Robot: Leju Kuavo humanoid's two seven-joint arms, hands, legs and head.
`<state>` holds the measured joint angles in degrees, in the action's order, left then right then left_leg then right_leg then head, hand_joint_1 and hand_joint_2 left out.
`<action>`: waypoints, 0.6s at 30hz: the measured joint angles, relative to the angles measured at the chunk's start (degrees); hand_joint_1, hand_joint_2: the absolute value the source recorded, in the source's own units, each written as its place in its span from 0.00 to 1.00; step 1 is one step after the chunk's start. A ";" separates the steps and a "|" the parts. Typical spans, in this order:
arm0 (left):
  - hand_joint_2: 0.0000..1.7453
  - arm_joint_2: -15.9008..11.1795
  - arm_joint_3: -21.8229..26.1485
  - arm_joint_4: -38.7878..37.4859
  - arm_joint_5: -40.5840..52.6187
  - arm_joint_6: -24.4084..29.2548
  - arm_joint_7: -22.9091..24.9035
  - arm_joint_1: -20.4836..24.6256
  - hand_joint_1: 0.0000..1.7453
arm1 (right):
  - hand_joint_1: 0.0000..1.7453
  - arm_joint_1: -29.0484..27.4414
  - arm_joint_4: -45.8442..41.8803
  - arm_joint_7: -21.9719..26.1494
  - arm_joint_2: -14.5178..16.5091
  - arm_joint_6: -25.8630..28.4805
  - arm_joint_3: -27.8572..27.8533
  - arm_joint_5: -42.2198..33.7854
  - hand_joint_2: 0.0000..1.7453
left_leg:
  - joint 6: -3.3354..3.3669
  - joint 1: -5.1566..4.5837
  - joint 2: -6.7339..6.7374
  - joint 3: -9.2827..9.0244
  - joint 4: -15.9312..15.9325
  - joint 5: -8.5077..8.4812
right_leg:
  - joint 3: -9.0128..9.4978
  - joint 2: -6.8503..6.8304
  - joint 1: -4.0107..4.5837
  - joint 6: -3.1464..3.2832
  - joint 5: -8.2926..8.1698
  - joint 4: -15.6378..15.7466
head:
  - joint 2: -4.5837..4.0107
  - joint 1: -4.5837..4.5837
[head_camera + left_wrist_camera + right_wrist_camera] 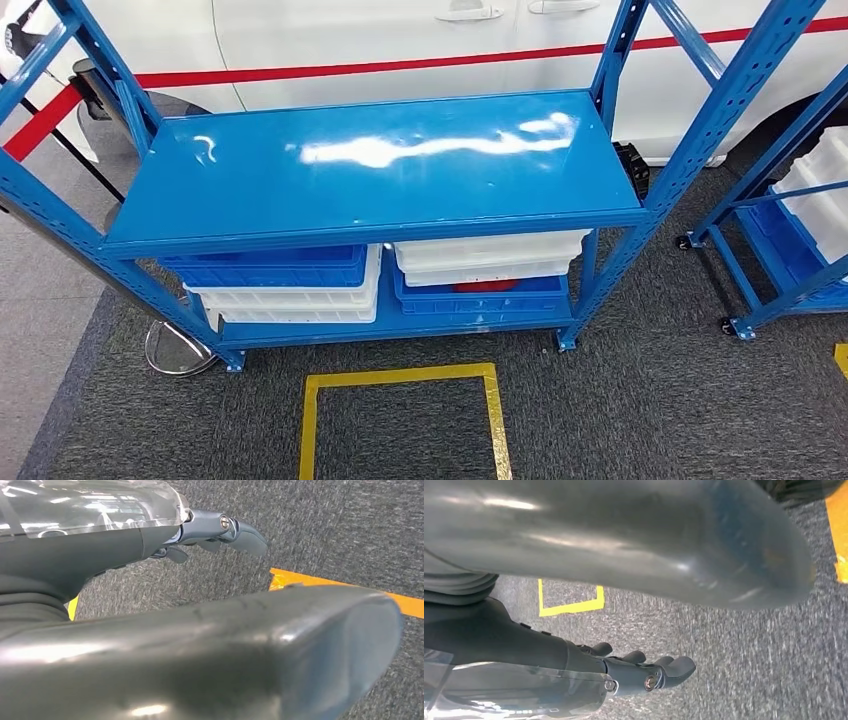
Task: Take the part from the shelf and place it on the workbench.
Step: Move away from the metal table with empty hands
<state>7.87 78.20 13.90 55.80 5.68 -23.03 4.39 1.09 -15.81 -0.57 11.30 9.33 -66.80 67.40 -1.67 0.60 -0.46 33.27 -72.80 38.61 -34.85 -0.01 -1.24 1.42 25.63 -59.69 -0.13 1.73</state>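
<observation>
L robot hand (210, 532) empty — shelf (380, 165) ahead.

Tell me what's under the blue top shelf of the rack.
Under the top shelf, the bottom shelf holds stacked bins: a blue bin over white bins on the left, white bins over a blue bin on the right, something red inside. The shelf hides the bins' contents.

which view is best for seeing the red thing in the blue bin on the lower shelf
The head view: the red thing lies in the blue bin on the blue shelf, under a white bin. Both wrist views face carpet and yellow tape, away from the shelf.
</observation>
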 joint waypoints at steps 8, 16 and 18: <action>0.00 -0.08 -0.01 0.00 -0.05 -0.31 -0.01 -0.21 0.00 | 0.00 0.17 0.11 0.15 0.11 -0.13 -0.66 0.23 0.00 | 1.99 -0.56 0.27 -2.30 14.61 -10.37 | 2.02 0.01 0.05 -2.07 1.43 0.38 | 0.01 0.14; 0.00 -0.15 0.00 0.00 -0.42 -1.10 -0.26 -0.28 0.00 | 0.00 0.13 0.21 0.62 0.17 -0.44 -0.89 0.53 0.00 | 3.67 -0.63 0.35 -3.77 15.94 -10.95 | -5.79 0.03 -0.03 -2.98 7.60 -14.83 | -0.01 -0.14; 0.00 -0.14 0.00 0.00 -0.44 -1.14 -0.31 -0.32 0.00 | 0.00 0.08 0.23 0.68 0.17 -0.50 -0.92 0.57 0.00 | 3.45 -0.68 0.20 -4.50 15.87 -10.38 | -3.04 0.03 0.00 -2.71 3.34 -8.67 | 0.00 -0.15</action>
<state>7.73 78.20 13.90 55.36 4.53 -23.34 4.06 1.17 -15.58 0.11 11.47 8.83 -67.72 67.98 1.79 -0.08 -0.26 28.78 -56.94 28.23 -37.89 0.02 -1.24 -1.29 28.97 -68.35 -0.13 1.58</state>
